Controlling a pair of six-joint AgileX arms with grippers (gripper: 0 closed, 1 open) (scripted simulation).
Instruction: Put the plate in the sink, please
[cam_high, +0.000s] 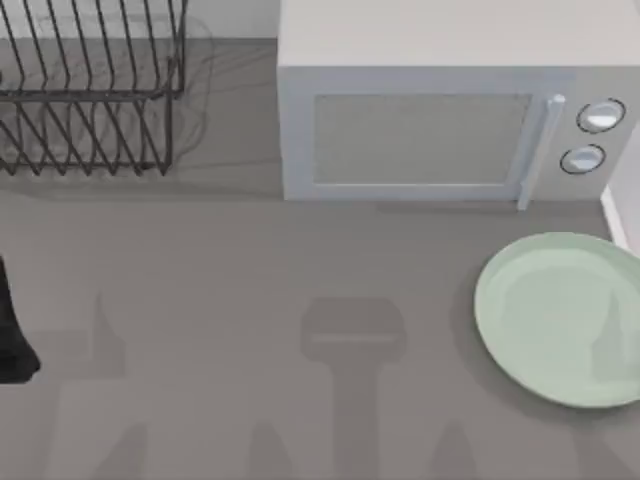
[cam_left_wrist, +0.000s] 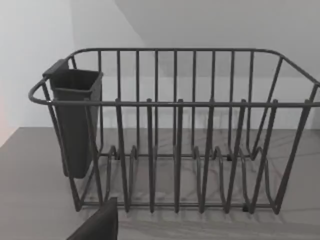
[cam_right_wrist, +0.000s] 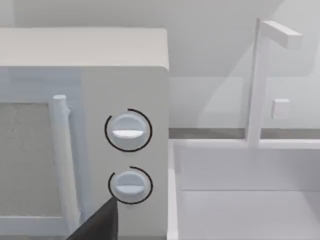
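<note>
The plate (cam_high: 560, 318) gets clipped by the right edge of the top view, so I can't see its far side; it lies flat on the grey counter (cam_high: 250, 300), just in front of the white microwave (cam_high: 440, 110), right side. The sink (cam_high: 622, 215) is barely a white sliver there, but the right wrist view shows the basin (cam_right_wrist: 245, 200) right beside the microwave, with a white tap (cam_right_wrist: 260, 85) behind it. The black wire dish rack (cam_high: 90, 90) sits back left, cut off too, a dark cup (cam_left_wrist: 75, 120) hung on one end. Left arm (cam_high: 12, 330) is a dark bit at the left edge. Either gripper's state, can't tell. Pale wall behind.
</note>
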